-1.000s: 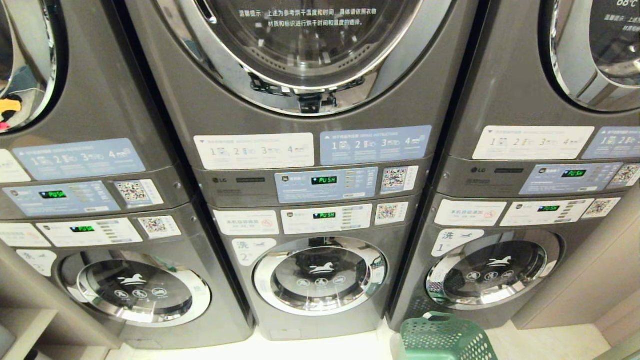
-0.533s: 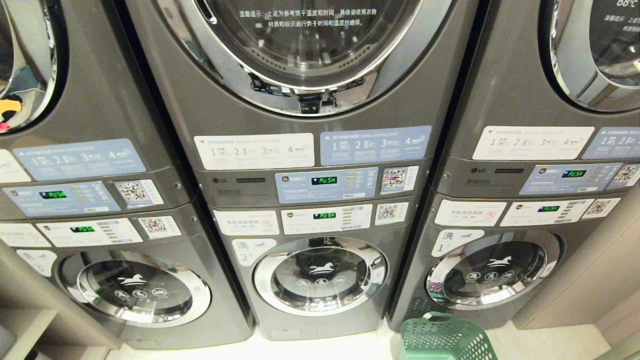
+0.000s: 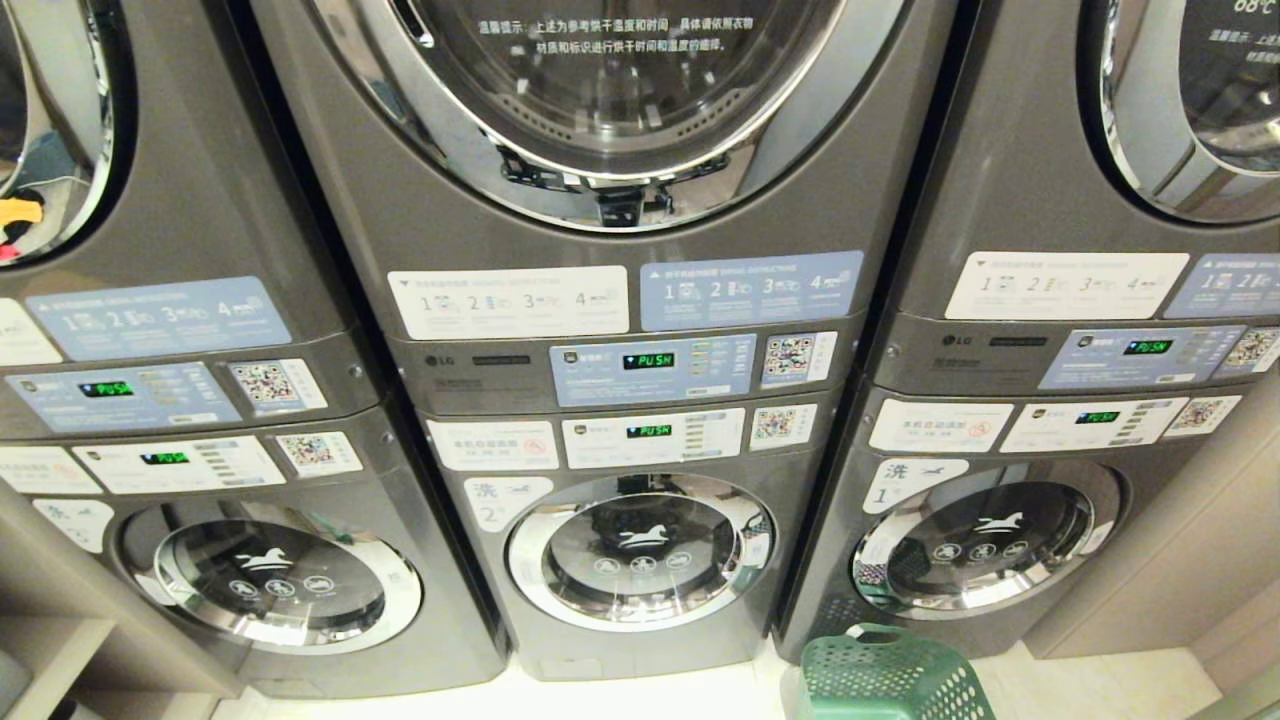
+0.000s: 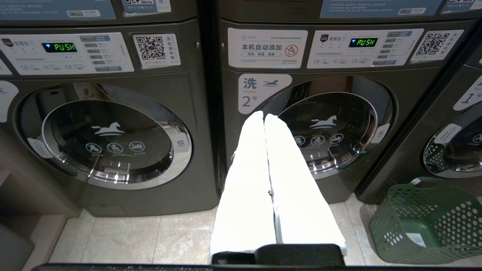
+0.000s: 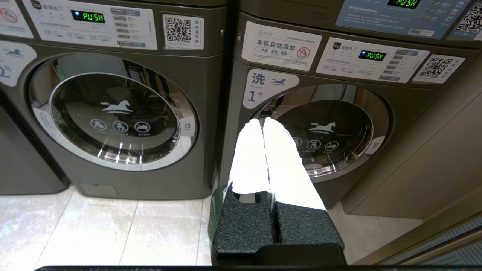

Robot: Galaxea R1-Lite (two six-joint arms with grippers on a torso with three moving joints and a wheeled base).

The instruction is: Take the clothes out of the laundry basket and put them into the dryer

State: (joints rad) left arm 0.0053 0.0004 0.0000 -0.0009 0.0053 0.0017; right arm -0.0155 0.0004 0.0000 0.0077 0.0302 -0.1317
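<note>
1. Our left hand has its white-padded fingers pressed together with nothing between them. It points at the round glass door of the grey front-loading washer marked "2", well short of it.
2. Our right hand is likewise closed and empty. It points toward the neighbouring grey washer marked "1".
3. The green plastic laundry basket with lattice-holed walls stands on the pale tiled floor just in front of washer "1", toward its side nearest washer "2". What we can see of its inside shows no clothes; the rest is out of frame, so we cannot tell whether any lie there.
4. We judge the task at its very start: nothing is grasped, and every door we can see is shut. The next move, as we read it, calls for opening a hand and lowering it to the basket, or first opening the large chrome-ringed dryer door stacked above washer "2".
5. Readable writing: green displays show "PUSH"; the panels carry "LG" and "LG Commercial Washer"; labels read "洗 Washer 2号", "本机自动添加" and, beside the doors, "拉".
</note>
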